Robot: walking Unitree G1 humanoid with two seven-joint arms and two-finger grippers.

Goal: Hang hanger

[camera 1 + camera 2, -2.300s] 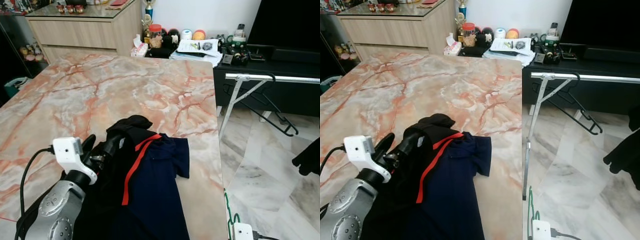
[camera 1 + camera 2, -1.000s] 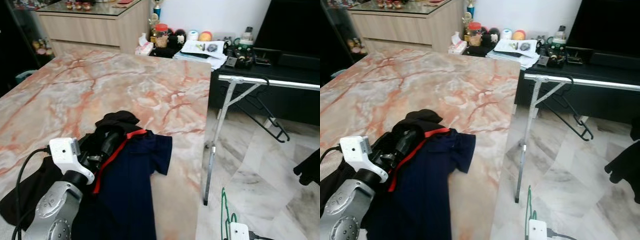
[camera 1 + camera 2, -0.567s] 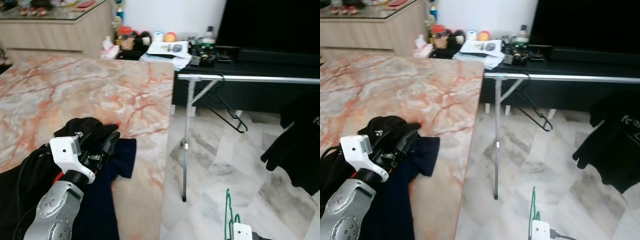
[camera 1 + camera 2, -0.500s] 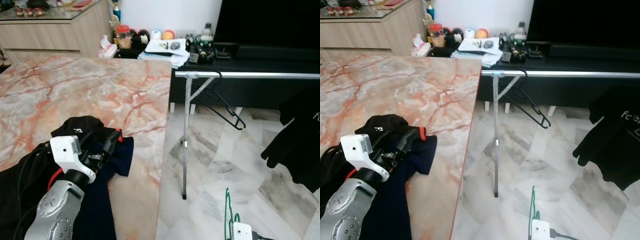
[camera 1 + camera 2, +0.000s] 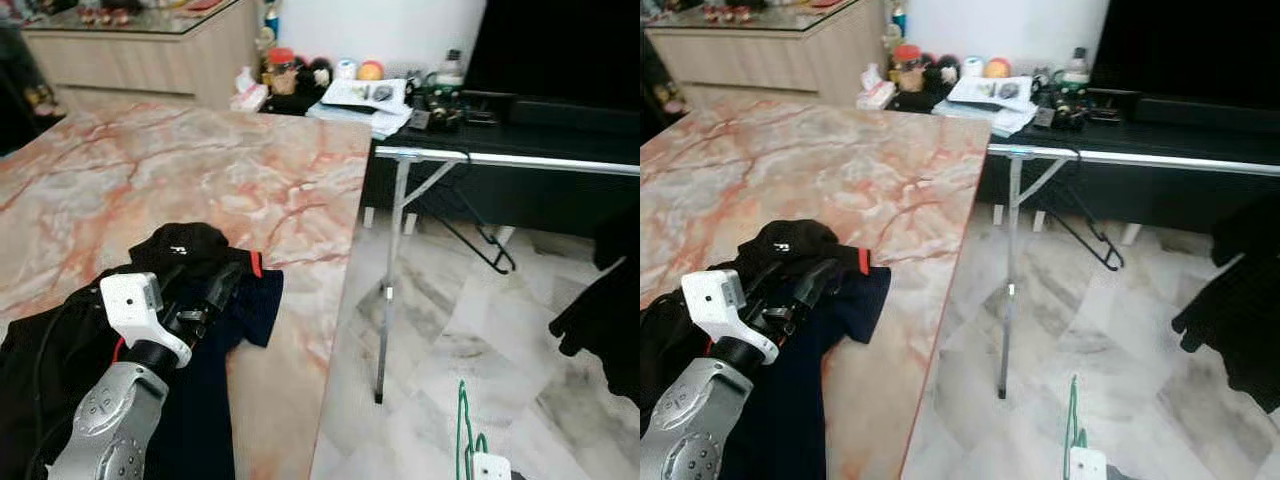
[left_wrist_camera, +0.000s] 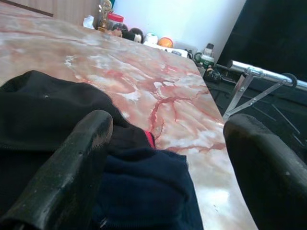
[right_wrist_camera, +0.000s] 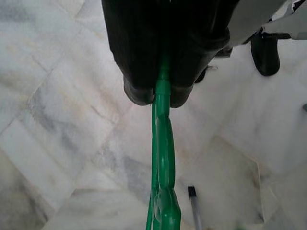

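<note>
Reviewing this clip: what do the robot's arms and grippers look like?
The left arm is silver metal with round bolted joints, a white box-shaped camera module at the wrist and a black cable looping off it. The left gripper has two long, thick, matte black fingers with rounded tips. The right gripper has the same black fingers; a white wrist module shows low in the eye view.

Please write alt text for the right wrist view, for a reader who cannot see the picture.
The right gripper is shut on a green hanger, which runs from between its two black fingers out over a white marble floor. The black-footed metal leg of a drying rack stands on the floor near the hanger's far end.
</note>
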